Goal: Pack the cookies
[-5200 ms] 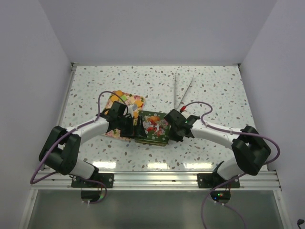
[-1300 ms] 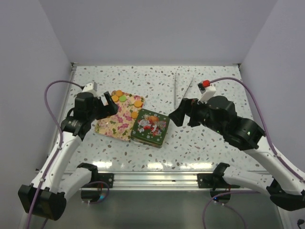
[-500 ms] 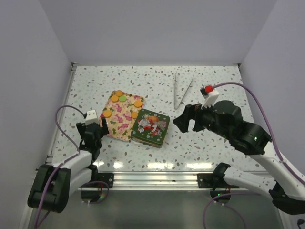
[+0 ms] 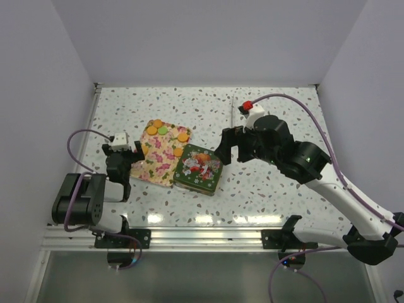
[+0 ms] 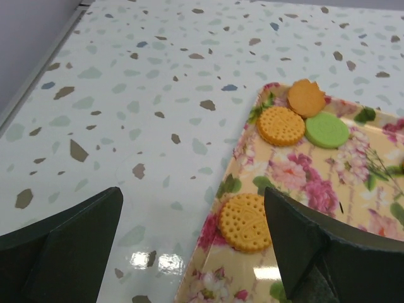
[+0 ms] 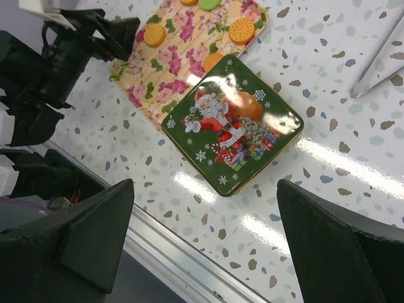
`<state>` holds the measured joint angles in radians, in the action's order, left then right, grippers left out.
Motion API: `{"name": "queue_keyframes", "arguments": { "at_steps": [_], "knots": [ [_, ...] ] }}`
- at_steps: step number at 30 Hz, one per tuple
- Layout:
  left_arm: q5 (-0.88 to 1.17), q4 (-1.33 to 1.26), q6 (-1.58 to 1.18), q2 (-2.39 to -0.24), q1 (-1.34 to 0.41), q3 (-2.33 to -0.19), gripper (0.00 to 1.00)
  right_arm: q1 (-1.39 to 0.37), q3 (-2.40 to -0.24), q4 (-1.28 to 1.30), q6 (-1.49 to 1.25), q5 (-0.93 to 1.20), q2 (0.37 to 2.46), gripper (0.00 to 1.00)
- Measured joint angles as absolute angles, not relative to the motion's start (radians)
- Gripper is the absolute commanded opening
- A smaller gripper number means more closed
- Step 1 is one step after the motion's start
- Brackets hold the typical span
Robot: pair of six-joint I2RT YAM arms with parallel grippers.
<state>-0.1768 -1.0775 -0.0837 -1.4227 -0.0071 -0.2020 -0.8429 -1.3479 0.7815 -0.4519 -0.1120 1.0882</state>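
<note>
the cookies point(image 5: 281, 125) are lying just ahead of the left tool point(image 5: 192, 192), whose two dark fingers point(image 5: 63, 243) are standing wide apart, released, with speckled bench point(image 5: 126, 95) and a tray's edge showing between them. this tool is hovering low by the near left corner of a floral tray point(image 5: 328, 183). one orange cookie is sitting at the tray's edge close beside the right-hand finger. farther along the same tray, two orange cookies and a green one are clustering together, touching, at the far corner.

the right tool point(image 6: 205, 189) is hanging higher up, likewise spread open and gripping nothing. it is looking down on a green tin point(image 6: 232, 123) with a santa picture on its closed lid. the tin is resting on the bench against the tray's right edge. one more orange cookie is lying on the tray just beside the tin's far corner, and another is sitting near the tray's far right corner. in the overhead view six cookies are showing, all of them lying on the tray. a pair of metal tongs point(image 6: 379, 63) is lying on the bench beyond the tin, off to the right.
</note>
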Motion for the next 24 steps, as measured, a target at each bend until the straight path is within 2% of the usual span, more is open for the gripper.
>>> {"name": "queue_keyframes", "arguments": {
  "at_steps": [6,24],
  "knots": [
    [-0.062,-1.193,-0.057,-1.51,-0.007,-0.15,1.0,-0.843,-1.376,0.777,-0.444,-0.109,1.125,0.99],
    [0.017,-1.262,-0.012,-1.51,-0.007,-0.154,1.0,-0.843,-1.386,0.749,-0.444,-0.162,1.119,0.99]
  ]
}}
